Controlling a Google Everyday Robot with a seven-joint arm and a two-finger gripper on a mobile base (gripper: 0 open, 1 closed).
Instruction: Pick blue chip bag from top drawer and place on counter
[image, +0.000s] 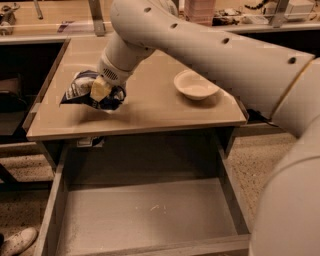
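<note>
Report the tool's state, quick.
The tool is closed on the chip bag, over the left part of the counter.

Tool (101, 90), smooth cream plastic, grips crinkly foil bag (75, 91) abv glossy counter (165, 111); drawer (145, 217) matt dusty metal.

white bowl (196, 85), white shoe (17, 241), speckled floor (267, 162)

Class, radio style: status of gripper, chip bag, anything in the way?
Gripper shut on blue chip bag, over counter. Top drawer open. White bowl apart, not obstructing.
</note>
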